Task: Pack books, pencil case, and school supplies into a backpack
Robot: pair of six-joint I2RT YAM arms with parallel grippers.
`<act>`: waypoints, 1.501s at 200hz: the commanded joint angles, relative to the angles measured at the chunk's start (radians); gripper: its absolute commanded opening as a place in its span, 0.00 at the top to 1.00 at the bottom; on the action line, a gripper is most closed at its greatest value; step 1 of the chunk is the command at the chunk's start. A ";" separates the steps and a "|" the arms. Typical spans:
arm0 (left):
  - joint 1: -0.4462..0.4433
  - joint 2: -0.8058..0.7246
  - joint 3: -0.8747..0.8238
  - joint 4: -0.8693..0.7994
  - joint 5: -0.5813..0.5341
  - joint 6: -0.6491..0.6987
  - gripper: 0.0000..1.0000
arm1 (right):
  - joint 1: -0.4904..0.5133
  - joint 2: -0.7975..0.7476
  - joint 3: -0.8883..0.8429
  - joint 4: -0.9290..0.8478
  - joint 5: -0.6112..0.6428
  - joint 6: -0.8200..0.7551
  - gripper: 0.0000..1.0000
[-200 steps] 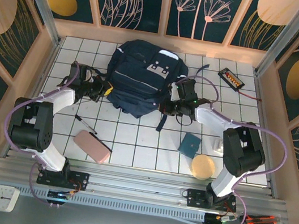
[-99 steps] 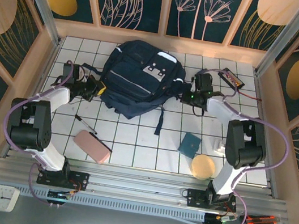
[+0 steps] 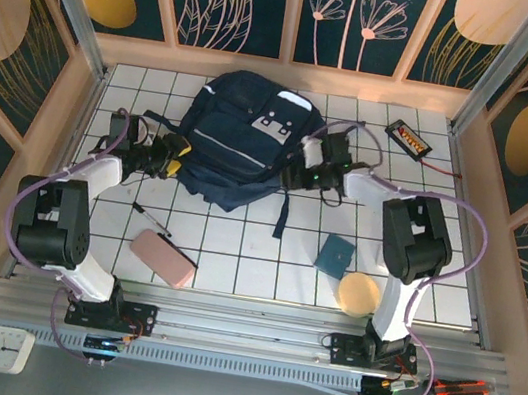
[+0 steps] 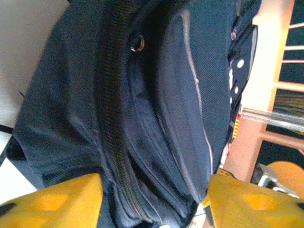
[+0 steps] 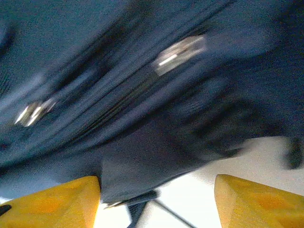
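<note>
Big navy-blue fabric backpack lies by the white tiled table's far edge, long axis far-to-near. Left gripper and right gripper flank its sides, both equally close, jaws spread and holding nothing.

**Mostly cloth, some metal and plastic**

The backpack is matt navy woven cloth, with a coarse ribbed webbing strap and shiny metal zip pulls. The left gripper has dull yellow plastic fingers. The table is smooth white tile.
</note>
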 commanded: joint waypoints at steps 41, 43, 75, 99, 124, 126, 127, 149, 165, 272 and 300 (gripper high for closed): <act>-0.111 -0.087 -0.022 -0.014 -0.020 -0.050 0.02 | 0.009 -0.045 -0.084 0.061 0.019 -0.413 0.33; -0.121 -0.082 -0.023 -0.004 -0.021 -0.059 0.02 | 0.009 -0.045 -0.085 0.061 0.019 -0.420 0.33; -0.246 0.021 -0.005 0.132 -0.026 -0.179 0.02 | 0.008 -0.032 -0.111 0.057 -0.023 -0.526 0.33; -0.267 0.099 0.042 0.147 -0.030 -0.183 0.01 | 0.009 0.010 -0.070 0.046 -0.030 -0.563 0.34; -0.273 0.186 0.086 0.141 -0.031 -0.176 0.02 | 0.006 0.047 -0.024 0.066 -0.054 -0.545 0.42; -0.273 0.190 0.088 0.141 -0.031 -0.176 0.02 | 0.007 0.051 -0.020 0.066 -0.056 -0.542 0.44; -0.273 0.194 0.088 0.141 -0.032 -0.175 0.02 | 0.006 0.052 -0.017 0.066 -0.058 -0.542 0.45; -0.273 0.223 0.085 0.137 -0.054 -0.165 0.04 | 0.007 0.096 0.037 0.031 -0.088 -0.533 0.91; -0.274 0.229 0.062 0.135 -0.069 -0.156 0.08 | 0.005 0.101 0.049 0.019 -0.093 -0.530 1.00; -0.176 0.202 -0.043 0.088 -0.168 -0.055 1.00 | -0.150 -0.003 -0.004 -0.055 -0.033 -0.530 1.00; -0.134 0.166 -0.046 0.039 -0.172 -0.005 1.00 | -0.169 0.020 0.029 -0.067 0.013 -0.514 1.00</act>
